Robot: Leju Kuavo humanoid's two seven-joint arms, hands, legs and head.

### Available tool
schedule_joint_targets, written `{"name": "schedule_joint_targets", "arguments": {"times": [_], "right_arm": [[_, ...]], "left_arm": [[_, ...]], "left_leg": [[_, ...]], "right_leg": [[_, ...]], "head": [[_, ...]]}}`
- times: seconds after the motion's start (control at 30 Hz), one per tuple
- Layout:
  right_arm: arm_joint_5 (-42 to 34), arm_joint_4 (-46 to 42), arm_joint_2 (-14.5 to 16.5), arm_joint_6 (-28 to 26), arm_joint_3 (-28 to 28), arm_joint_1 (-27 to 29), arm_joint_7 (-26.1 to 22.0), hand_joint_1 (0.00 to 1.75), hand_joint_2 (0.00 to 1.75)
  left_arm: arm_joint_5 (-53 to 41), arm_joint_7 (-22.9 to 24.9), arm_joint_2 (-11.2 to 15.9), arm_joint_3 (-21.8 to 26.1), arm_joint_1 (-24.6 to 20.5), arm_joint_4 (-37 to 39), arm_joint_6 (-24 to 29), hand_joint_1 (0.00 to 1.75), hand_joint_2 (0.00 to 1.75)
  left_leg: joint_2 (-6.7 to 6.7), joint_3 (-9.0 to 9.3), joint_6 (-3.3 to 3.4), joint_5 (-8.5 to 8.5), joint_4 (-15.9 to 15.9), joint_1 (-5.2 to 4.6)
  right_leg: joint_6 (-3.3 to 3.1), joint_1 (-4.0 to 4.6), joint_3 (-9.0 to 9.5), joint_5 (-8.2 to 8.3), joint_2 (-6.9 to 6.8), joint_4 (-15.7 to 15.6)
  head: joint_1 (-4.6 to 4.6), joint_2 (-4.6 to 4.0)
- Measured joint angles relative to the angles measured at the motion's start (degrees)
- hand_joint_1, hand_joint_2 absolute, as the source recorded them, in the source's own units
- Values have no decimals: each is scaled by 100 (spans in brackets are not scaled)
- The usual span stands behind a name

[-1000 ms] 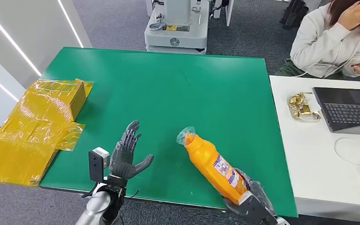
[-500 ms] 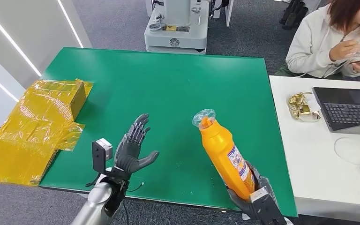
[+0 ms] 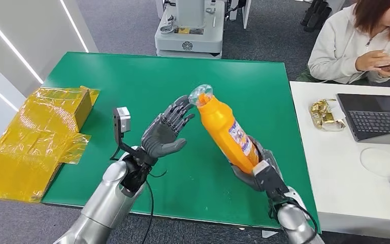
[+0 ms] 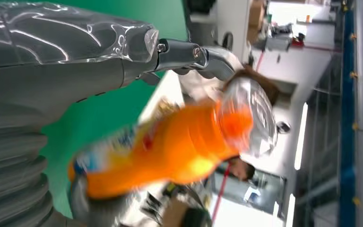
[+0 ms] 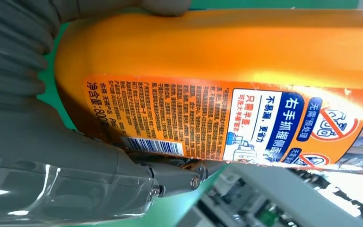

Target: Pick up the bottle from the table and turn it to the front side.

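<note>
Two hands of mine work over the green table (image 3: 132, 81); my right hand (image 3: 256, 170) grips the orange bottle (image 3: 226, 132) by its base, tilted, lifted off the surface; my left hand (image 3: 165, 133) is spread, empty, beside its cap; yellow wrapping (image 3: 35, 137) lies leftward; a person (image 3: 358, 43) sits by a white desk (image 3: 345, 168) with a laptop (image 3: 376, 117).

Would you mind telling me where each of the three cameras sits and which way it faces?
Head view: high on the body, looking forward and down at the green table; both silver arms, the open left robot hand and the right robot hand holding the orange bottle.
Left wrist view: behind the left robot hand, facing the bottle's cap end.
Right wrist view: behind the right robot hand, facing the label.
All share the bottle.
</note>
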Motion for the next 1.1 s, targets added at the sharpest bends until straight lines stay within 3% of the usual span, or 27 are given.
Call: {"name": "schedule_joint_targets", "arguments": {"times": [0.17, 0.37, 0.6, 0.87, 1.1], "right_arm": [[64, 1183, 347, -111, 532, -1167, -128, 175, 175], [116, 1874, 466, -419, 1077, -1816, -110, 175, 175], [16, 1915, 481, -954, 1302, -1912, -208, 175, 175], [-1, 1772, 481, -1047, 1466, -1912, -161, 175, 175], [43, 1755, 495, -1186, 1604, -1858, -116, 175, 175]], "left_arm": [[606, 175, -96, -201, -598, 460, -62, 0, 175], [1201, 182, -156, -256, -876, 914, -272, 0, 175], [1050, 67, -203, -303, -1061, 1078, -84, 0, 175], [707, -156, -283, -384, -1234, 1171, 193, 0, 175], [-737, -966, -272, -423, -1283, 1258, 1419, 0, 175]], "left_leg": [[-2, 0, 1, 11, 0, 0], [-5, -5, 2, 10, 0, -1], [-7, -8, 2, 9, 0, -1], [-7, -6, 2, 9, 1, -1], [-8, -8, 2, 9, 0, 0]], "right_leg": [[-4, 0, -1, 6, -3, 3], [-4, 0, -2, 5, -8, 3], [-3, 0, -3, 4, -10, 1], [-3, 0, -3, 5, -9, 2], [-3, 1, -4, 4, -12, 2]], "head": [[-1, 0], [-1, 0], [0, 0], [-1, 0], [-1, 0]]}}
